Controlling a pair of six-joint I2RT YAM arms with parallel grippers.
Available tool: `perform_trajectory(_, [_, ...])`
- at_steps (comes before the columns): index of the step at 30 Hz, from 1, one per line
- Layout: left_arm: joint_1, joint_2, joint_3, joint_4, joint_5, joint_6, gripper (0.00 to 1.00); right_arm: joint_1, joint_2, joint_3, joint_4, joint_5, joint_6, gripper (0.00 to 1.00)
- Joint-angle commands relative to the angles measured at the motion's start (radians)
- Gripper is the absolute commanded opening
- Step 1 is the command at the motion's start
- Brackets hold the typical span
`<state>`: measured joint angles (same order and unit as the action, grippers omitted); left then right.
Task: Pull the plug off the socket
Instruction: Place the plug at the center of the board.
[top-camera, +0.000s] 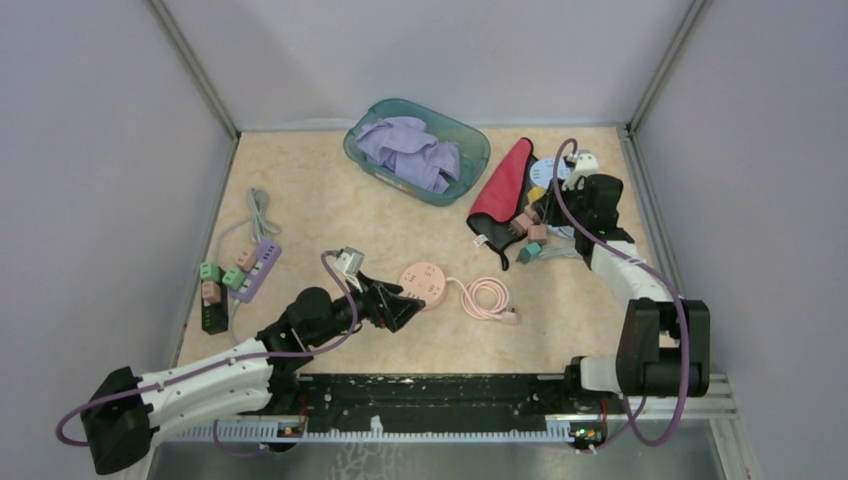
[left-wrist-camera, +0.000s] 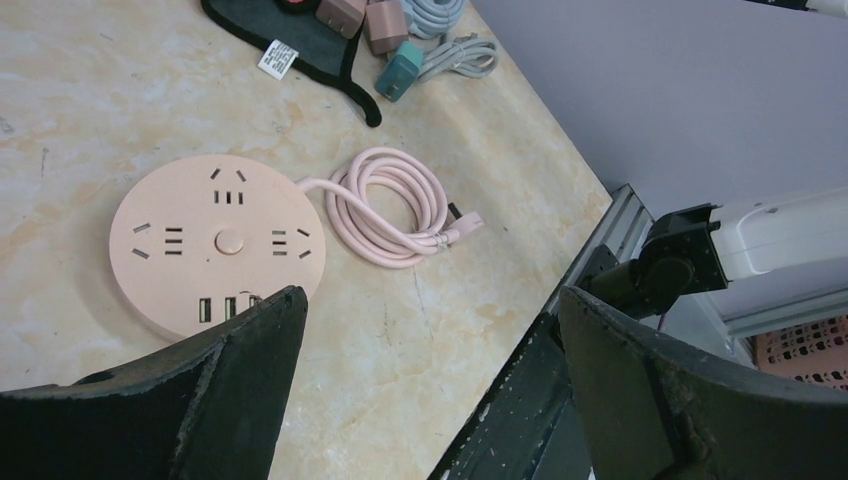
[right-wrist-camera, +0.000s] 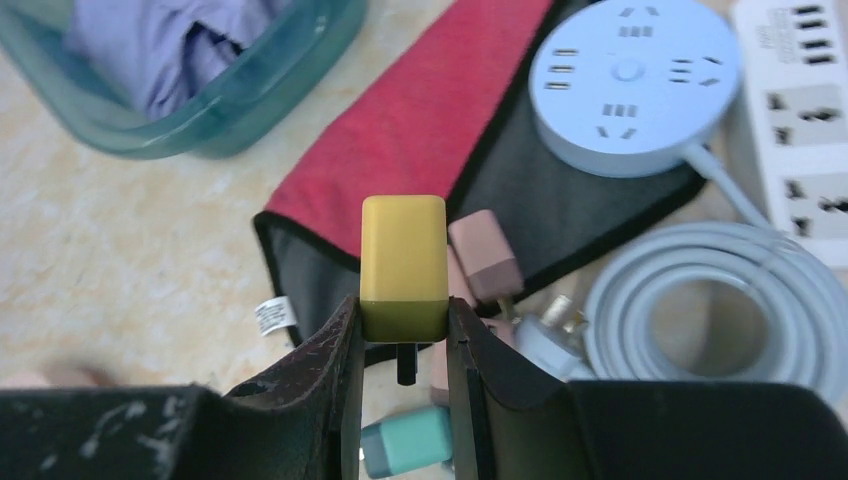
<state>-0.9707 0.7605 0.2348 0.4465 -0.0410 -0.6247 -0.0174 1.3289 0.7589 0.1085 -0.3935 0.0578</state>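
My right gripper (right-wrist-camera: 403, 322) is shut on a yellow plug (right-wrist-camera: 403, 260), held off the table with its dark prong pointing back toward the camera. In the top view the right gripper (top-camera: 548, 213) hovers over the pile of plugs at the back right. A pink round socket (left-wrist-camera: 215, 245) lies on the table with its pink coiled cable (left-wrist-camera: 385, 205) beside it and no plug in it. My left gripper (left-wrist-camera: 430, 320) is open and empty, just in front of that socket (top-camera: 425, 283).
A red and black pouch (right-wrist-camera: 440, 130), a blue round socket (right-wrist-camera: 632, 80), a white power strip (right-wrist-camera: 800, 100), a grey coiled cable (right-wrist-camera: 720, 300), a pink plug (right-wrist-camera: 485, 258) and a teal plug (right-wrist-camera: 410, 445) lie under the right gripper. A teal basket (top-camera: 415, 150) stands at the back. A purple strip with plugs (top-camera: 255, 268) lies left.
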Motion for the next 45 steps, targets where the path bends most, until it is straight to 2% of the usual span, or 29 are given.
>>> perform_trajectory(1, [0.001,-0.021,-0.021,0.003,-0.016,-0.012,1.0,-0.007,0.021,0.046,0.06,0.255,0.095,0.01])
perform_trajectory(8, [0.001,-0.028,-0.028,0.003,-0.021,-0.015,1.0,-0.04,0.091,0.064,0.041,0.232,0.135,0.1])
perform_trajectory(14, [0.001,-0.037,-0.038,0.012,-0.018,-0.021,1.0,-0.05,0.121,0.081,0.024,0.218,0.137,0.41])
perform_trajectory(18, [0.001,-0.049,-0.047,0.032,-0.007,-0.032,1.0,-0.052,0.119,0.083,0.021,0.204,0.142,0.57])
perform_trajectory(24, [0.001,-0.07,-0.059,0.058,0.002,-0.051,1.0,-0.057,0.102,0.084,0.016,0.169,0.134,0.58])
perform_trajectory(28, [0.001,-0.076,-0.087,0.118,0.003,-0.084,1.0,-0.058,0.066,0.087,0.004,0.083,0.083,0.58])
perform_trajectory(33, [0.003,-0.081,-0.165,0.241,-0.034,-0.208,1.0,-0.07,0.005,0.088,-0.032,-0.246,-0.069,0.58])
perform_trajectory(36, [0.004,-0.077,-0.174,0.262,-0.041,-0.224,1.0,-0.07,-0.025,0.084,-0.051,-0.448,-0.15,0.58])
perform_trajectory(43, [0.006,-0.062,-0.128,0.144,-0.065,-0.191,1.0,-0.071,-0.066,0.049,-0.018,-0.733,-0.209,0.58])
perform_trajectory(45, [0.006,-0.053,-0.089,0.019,-0.089,-0.156,1.0,-0.069,-0.068,0.045,-0.029,-0.84,-0.243,0.58])
